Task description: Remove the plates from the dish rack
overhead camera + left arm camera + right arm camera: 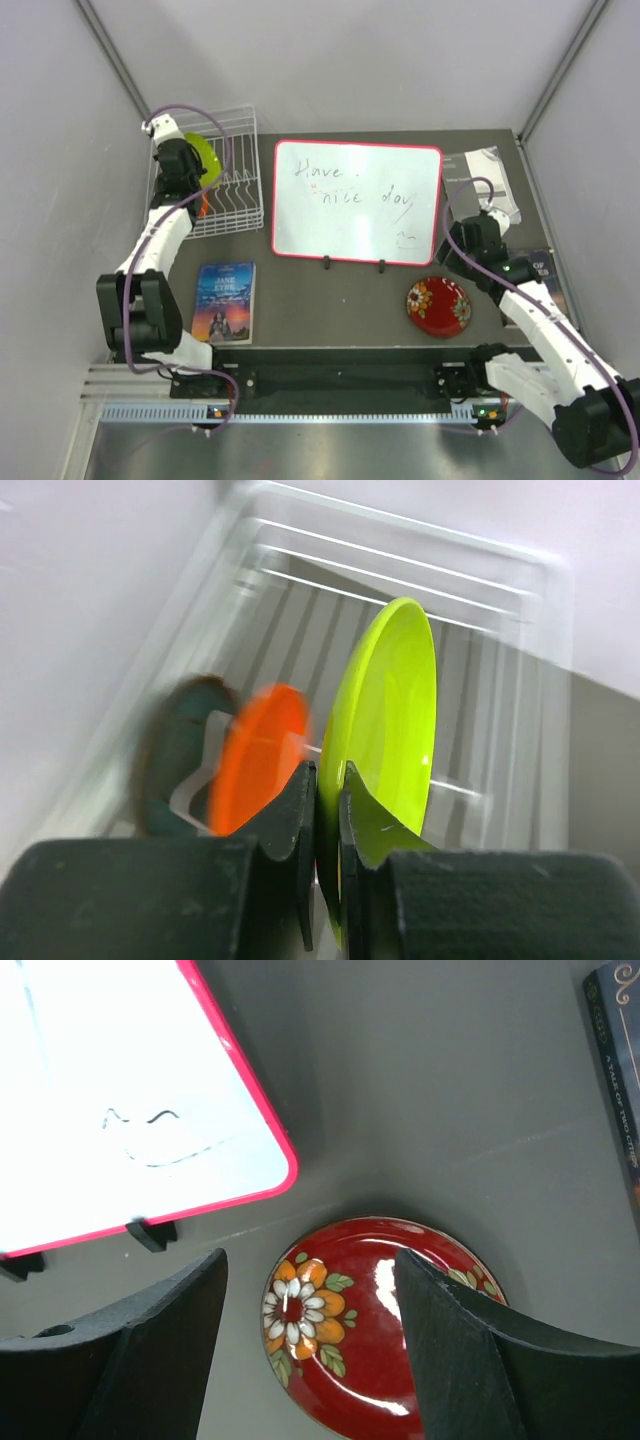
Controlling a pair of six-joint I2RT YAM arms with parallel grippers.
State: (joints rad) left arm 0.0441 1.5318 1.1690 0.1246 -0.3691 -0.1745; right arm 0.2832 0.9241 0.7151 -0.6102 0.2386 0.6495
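Note:
The white wire dish rack stands at the far left. My left gripper is shut on the rim of the lime green plate, which stands on edge above the rack; the plate also shows in the top view. The orange plate and the dark teal plate stand upright in the rack to the left of it, blurred. The red flowery plate lies flat on the table at the near right. My right gripper is open and empty above that red plate.
A red-framed whiteboard stands in the middle of the table. A book lies near the left arm's base. Papers and a dark book lie at the right. Grey walls close in on both sides.

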